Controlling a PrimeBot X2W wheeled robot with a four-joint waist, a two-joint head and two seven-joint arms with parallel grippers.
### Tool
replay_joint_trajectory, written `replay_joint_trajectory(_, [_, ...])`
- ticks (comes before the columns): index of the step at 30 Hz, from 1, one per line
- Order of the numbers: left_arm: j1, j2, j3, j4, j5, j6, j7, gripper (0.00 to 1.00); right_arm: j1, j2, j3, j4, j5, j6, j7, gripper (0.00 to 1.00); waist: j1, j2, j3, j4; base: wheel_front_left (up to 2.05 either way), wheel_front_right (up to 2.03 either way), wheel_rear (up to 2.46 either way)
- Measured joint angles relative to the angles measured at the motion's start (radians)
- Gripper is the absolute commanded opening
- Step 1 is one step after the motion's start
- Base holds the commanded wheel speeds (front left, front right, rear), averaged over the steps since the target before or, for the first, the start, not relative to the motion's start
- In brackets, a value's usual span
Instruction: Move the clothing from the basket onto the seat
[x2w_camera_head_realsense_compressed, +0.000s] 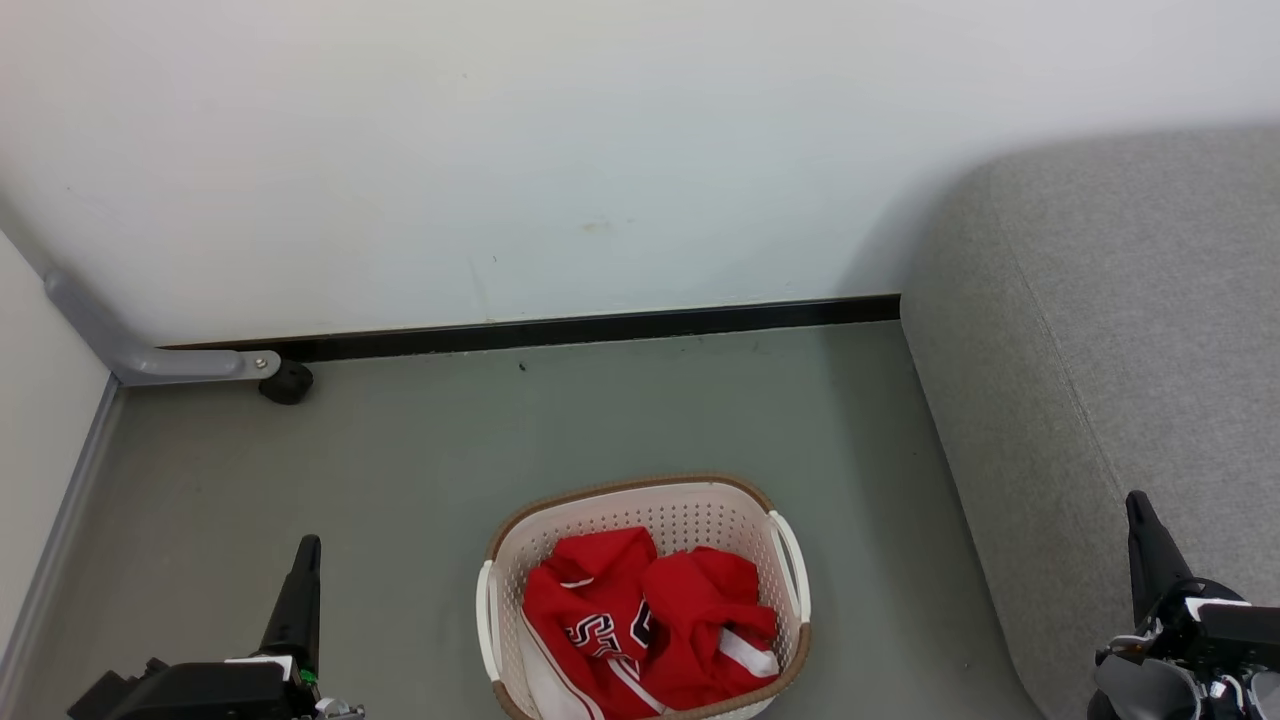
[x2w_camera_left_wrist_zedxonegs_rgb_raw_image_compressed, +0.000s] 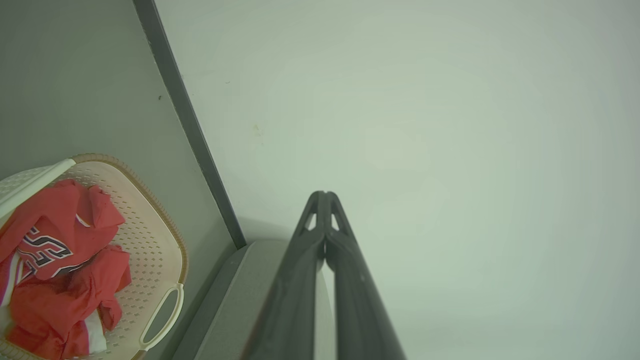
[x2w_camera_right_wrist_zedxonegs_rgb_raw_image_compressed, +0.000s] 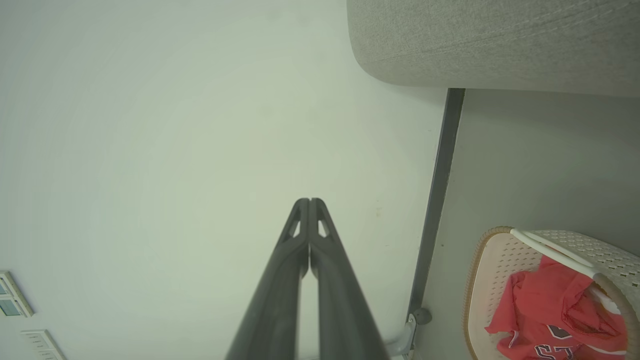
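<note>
Two pieces of red clothing (x2w_camera_head_realsense_compressed: 640, 630) lie in one basket (x2w_camera_head_realsense_compressed: 700, 505) on the floor (x2w_camera_head_realsense_compressed: 500, 430), one grey seat (x2w_camera_head_realsense_compressed: 1120, 350) is beside it, and both tools are pressed together.

I count two tools: my left tool (x2w_camera_head_realsense_compressed: 308, 548) at the lower left of the head view and my right tool (x2w_camera_head_realsense_compressed: 1138, 510) at the lower right. Each has its two dark fingers closed tip to tip and pinches nothing, and both are well apart from the basket. Inside the basket the lettered piece (x2w_camera_head_realsense_compressed: 590, 620) touches the plainer piece (x2w_camera_head_realsense_compressed: 700, 610), both crumpled. The basket stands near the seat but apart from it. The head view gives me all of this together, plus one grey bracket (x2w_camera_head_realsense_compressed: 170, 362) with one black wheel (x2w_camera_head_realsense_compressed: 287, 382) at the wall (x2w_camera_head_realsense_compressed: 500, 150). The left wrist view brings one basket handle (x2w_camera_left_wrist_zedxonegs_rgb_raw_image_compressed: 160, 315) close. The right wrist view adds some pale wall plates (x2w_camera_right_wrist_zedxonegs_rgb_raw_image_compressed: 15, 300) at its lower left.
</note>
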Motion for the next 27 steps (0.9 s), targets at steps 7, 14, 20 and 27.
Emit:
replay_joint_trajectory(7, [0.0,0.0,0.0,0.0,0.0,0.0,0.0,0.0,0.0,0.0,0.0,0.0,0.0,0.0,0.0,0.0,0.0,0.0,0.0,0.0,0.0,0.0,0.0])
replay_joint_trajectory(14, [0.0,0.0,0.0,0.0,0.0,0.0,0.0,0.0,0.0,0.0,0.0,0.0,0.0,0.0,0.0,0.0,0.0,0.0,0.0,0.0,0.0,0.0,0.0])
replay_joint_trajectory(20, [0.0,0.0,0.0,0.0,0.0,0.0,0.0,0.0,0.0,0.0,0.0,0.0,0.0,0.0,0.0,0.0,0.0,0.0,0.0,0.0,0.0,0.0,0.0])
replay_joint_trajectory(27, [0.0,0.0,0.0,0.0,0.0,0.0,0.0,0.0,0.0,0.0,0.0,0.0,0.0,0.0,0.0,0.0,0.0,0.0,0.0,0.0,0.0,0.0,0.0])
